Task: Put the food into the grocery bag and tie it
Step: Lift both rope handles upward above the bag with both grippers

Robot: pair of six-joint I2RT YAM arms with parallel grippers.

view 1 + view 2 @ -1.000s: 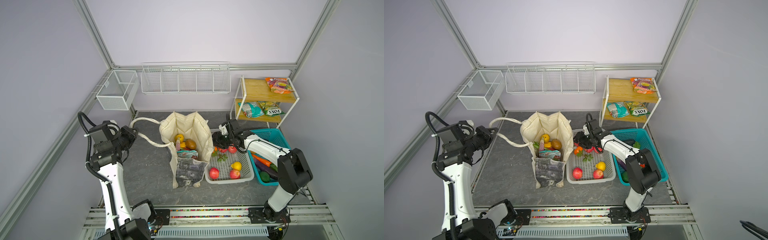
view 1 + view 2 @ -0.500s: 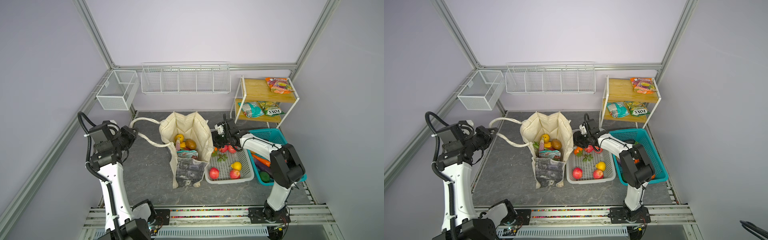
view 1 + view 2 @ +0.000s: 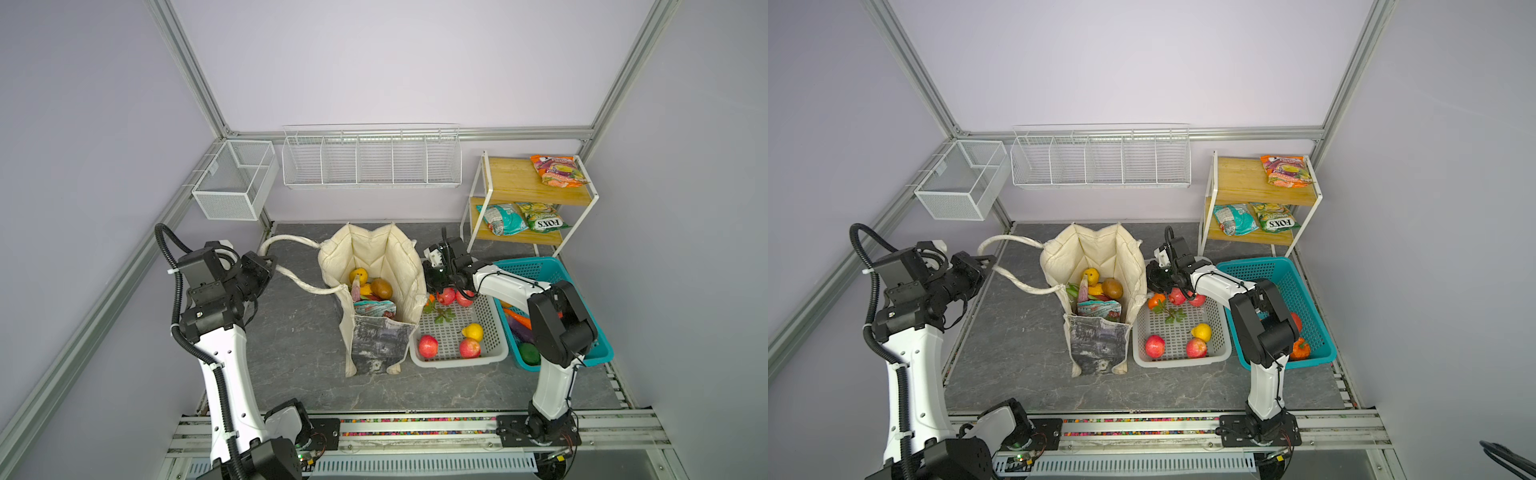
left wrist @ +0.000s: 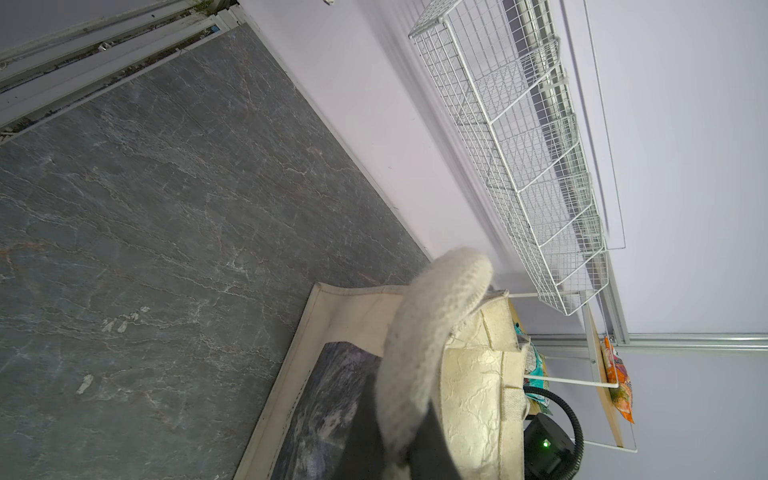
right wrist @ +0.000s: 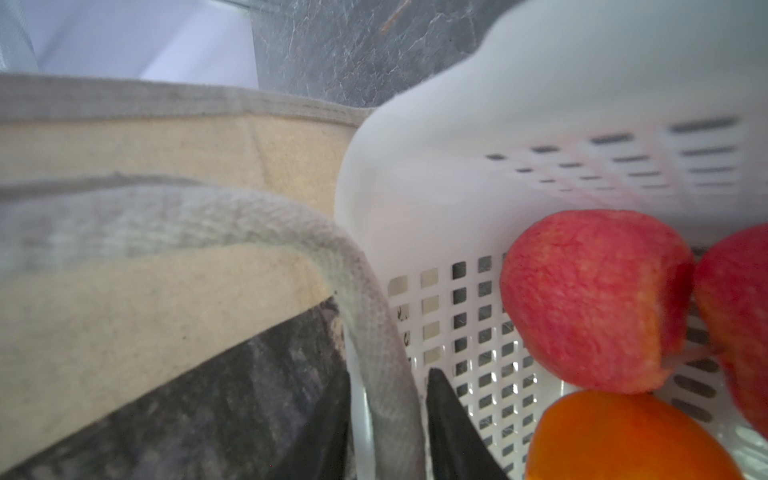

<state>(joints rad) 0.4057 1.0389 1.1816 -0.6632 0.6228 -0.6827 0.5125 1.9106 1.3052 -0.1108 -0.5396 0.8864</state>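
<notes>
The grocery bag (image 3: 374, 257) stood upright and open-mouthed in the middle of the grey bench (image 3: 291, 332), just beside the white perforated basket (image 3: 457, 363). Inside the bag lay a yellow fruit (image 3: 358, 275), a brown fruit (image 3: 381, 288), a pink dragon fruit (image 3: 356, 291) and, nearest the front, a teal snack packet (image 3: 374, 308).

The left gripper (image 3: 271, 266) hung off to the bag's left. Its fingers (image 4: 365, 436) were pressed together on the left-side handle (image 3: 305, 286), which ran as a drawn-out loop from the bag's rim to the gripper.

The right gripper (image 3: 433, 282) was low at the bag's right side, by the far corner of the white basket. In the right wrist view its two dark fingers (image 5: 449, 424) stood apart with the right-side handle (image 5: 365, 299) running between them, a thin gap showing on either side of the strap. Close by, inside the basket, a red fruit (image 5: 590, 299) lay bunched with a second red one and an orange fruit (image 5: 623, 440).
</notes>
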